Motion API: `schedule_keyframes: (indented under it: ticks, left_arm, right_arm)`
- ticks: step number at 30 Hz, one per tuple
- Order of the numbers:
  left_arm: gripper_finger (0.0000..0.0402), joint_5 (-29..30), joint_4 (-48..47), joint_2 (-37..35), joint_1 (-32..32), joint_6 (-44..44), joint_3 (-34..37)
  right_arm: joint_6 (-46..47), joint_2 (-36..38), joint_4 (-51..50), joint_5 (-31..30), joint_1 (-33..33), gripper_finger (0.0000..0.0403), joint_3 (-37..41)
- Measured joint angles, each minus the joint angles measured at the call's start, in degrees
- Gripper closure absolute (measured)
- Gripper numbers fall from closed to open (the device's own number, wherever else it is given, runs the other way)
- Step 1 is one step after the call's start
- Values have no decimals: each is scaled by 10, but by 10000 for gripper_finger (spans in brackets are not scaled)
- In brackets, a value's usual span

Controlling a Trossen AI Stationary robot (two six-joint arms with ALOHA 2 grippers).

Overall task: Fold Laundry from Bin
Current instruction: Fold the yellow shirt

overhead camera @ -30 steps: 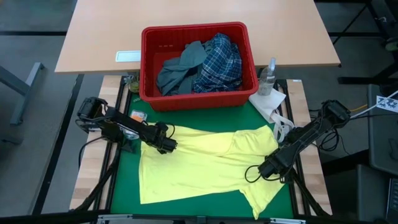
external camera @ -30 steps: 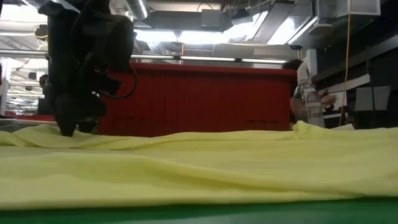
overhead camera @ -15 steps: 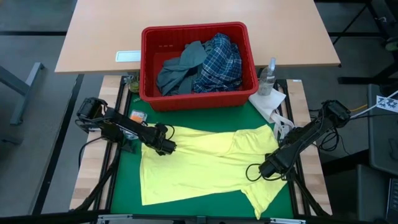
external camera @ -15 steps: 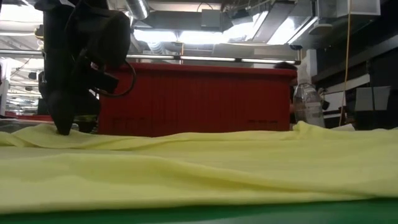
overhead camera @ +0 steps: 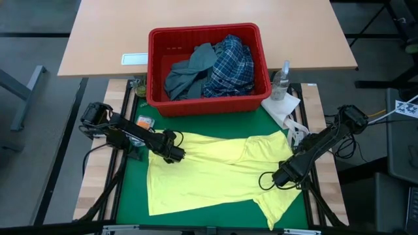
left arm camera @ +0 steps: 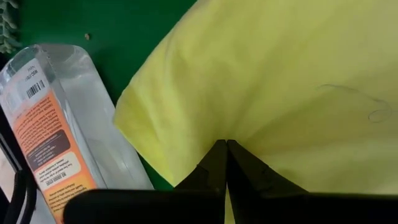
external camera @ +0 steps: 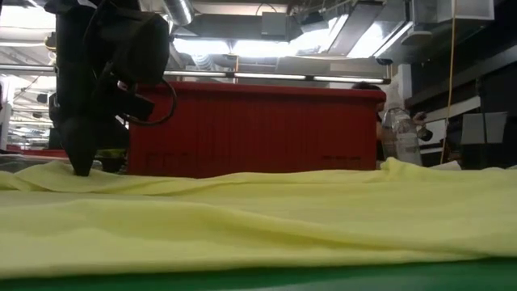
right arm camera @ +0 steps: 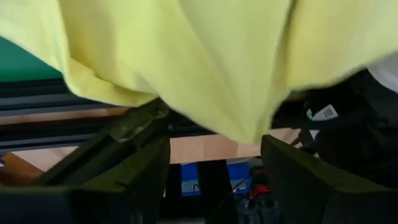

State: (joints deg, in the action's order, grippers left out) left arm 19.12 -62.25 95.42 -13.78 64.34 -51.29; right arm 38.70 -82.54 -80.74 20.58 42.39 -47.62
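The small yellow garment (overhead camera: 215, 173) lies spread flat on the green mat (overhead camera: 130, 196). My left gripper (overhead camera: 174, 154) is shut on it at its far-left corner, and it also shows in the low view (external camera: 81, 168). My right gripper (overhead camera: 279, 176) is open at the garment's right side, and a hanging fold of yellow cloth (right arm camera: 242, 124) sits between its spread fingers. The red bin (overhead camera: 258, 98) stands at the far side of the mat and holds the grey-blue garment (overhead camera: 186, 73) and the plaid shirt (overhead camera: 230, 65). The dark navy garment is not in view. My left gripper pinches the yellow garment between its two shut fingers just inside its far-left corner (left arm camera: 214, 132). The fingers come from above, pointing down. The cloth puckers toward the fingertips, and the rest lies on the mat. I cannot tell whether my right gripper touches the yellow cloth between its fingers.
A clear plastic packet with an orange label (left arm camera: 53, 130) lies on the mat just left of the held corner. A spray bottle (overhead camera: 281, 79) and a white paper towel (overhead camera: 281, 108) stand to the right of the bin. The table frame's rails (right arm camera: 93, 155) run close by my right gripper.
My left gripper has gone a little toward the table's left and near edges, still shut on the garment's corner. It then held still.
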Motion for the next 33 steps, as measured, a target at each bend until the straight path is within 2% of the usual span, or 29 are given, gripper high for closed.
schedule_keyframes:
  ticks: [10, 19, 26, 33]
  left_arm:
    - [399, 0, 49, 0, 2, 40, 44]
    - [399, -4, -7, 0, 33, 43, 73]
    - [399, 2, -20, 0, 28, 41, 49]
    - [399, 26, -33, 0, 5, 39, -2]
  right_arm:
    - [-9, 0, -9, -5, 0, 150, 0]
    - [-32, 0, -19, -27, 0, 150, -18]
    - [-33, 0, -8, -74, 0, 150, -57]
    - [-33, 0, 70, -137, 0, 150, -59]
